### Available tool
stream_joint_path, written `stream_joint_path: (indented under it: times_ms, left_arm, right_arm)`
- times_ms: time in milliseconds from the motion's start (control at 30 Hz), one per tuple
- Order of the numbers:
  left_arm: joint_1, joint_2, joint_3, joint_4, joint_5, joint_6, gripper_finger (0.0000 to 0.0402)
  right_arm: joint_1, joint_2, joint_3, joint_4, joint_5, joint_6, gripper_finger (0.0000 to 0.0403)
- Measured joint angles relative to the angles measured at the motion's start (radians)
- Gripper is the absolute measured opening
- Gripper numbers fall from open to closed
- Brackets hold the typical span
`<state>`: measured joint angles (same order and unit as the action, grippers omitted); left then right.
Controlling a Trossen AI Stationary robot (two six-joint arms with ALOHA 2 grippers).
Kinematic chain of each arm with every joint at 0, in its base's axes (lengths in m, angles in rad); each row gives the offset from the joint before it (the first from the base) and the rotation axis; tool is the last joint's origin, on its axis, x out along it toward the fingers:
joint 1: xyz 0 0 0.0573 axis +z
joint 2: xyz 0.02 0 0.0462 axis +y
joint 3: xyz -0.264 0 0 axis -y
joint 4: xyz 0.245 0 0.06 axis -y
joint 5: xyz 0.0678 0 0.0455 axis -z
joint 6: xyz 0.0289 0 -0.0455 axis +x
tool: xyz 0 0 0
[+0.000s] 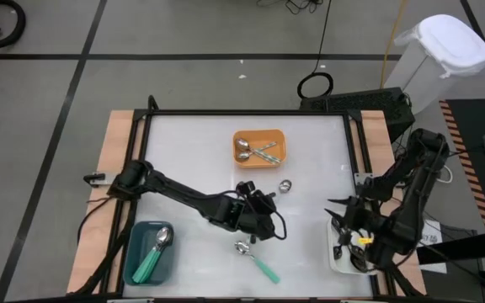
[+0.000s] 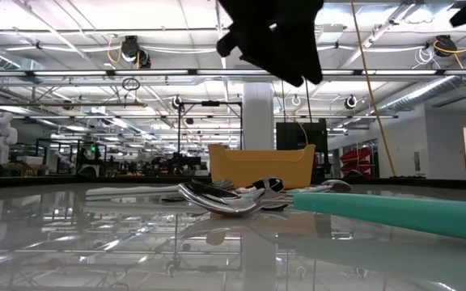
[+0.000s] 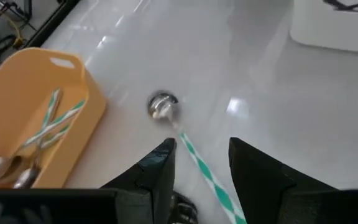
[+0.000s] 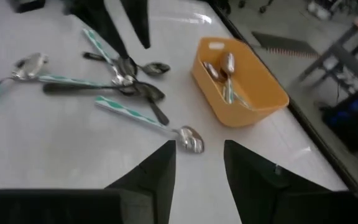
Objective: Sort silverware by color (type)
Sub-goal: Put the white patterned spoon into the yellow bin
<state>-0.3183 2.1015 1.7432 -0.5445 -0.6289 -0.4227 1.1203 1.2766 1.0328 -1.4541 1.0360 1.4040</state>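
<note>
**Left arm over the spoon pile, right arm moving over the white tray**

We see the left gripper reaching from 9 o'clock toward mid-counter, hanging above a small heap of spoons. In its wrist view the jaws stand apart, nothing between them, with a striped spoon lying on the counter below; that spoon's bowl points toward the orange tray.

The right gripper is at 4 o'clock, over the white tray at the counter's edge. Its wrist view shows the jaws parted and empty, looking across the counter at the pile: black spoons crossed with striped-handled ones, all lying flat and touching or overlapping. One striped spoon lies a little apart from the heap, nearest the right arm, bowl toward the orange tray.

The orange tray stands at 12 o'clock and holds a few spoons with silver bowls; at least two have striped handles. The teal tray sits at 7 o'clock with one teal-handled spoon in it, bowl toward the counter's centre. Another green-handled spoon lies loose on the counter at 6 o'clock, just beside the left gripper. A lone spoon bowl shows near the centre, between the pile and the orange tray.

What the white tray holds we cannot tell; the right arm covers it.
</note>
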Motion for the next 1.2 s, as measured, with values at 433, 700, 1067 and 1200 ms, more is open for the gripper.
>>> stream_joint_path:
  times_ms: [433,700,1067,1200]
  left_arm:
    - [0.038,0.099,0.003,0.111,0.058,-0.038,0.0152]
    - [0.049,0.120,0.001,0.137,0.059,-0.061,0.0152]
    - [0.042,0.120,0.001,0.133,0.071,0.049,0.0152]
    - [0.046,0.120,0.001,0.135,0.078,0.031,0.0152]
  right_arm:
    - [-0.159,0.000,-0.001,0.253,-0.101,-0.359,0.0101]
    - [-0.204,0.000,-0.001,0.269,-0.098,-0.424,0.0100]
    - [-0.207,0.000,-0.001,0.269,-0.095,-0.430,0.0100]
    - [-0.207,0.000,-0.001,0.272,-0.095,-0.430,0.0100]
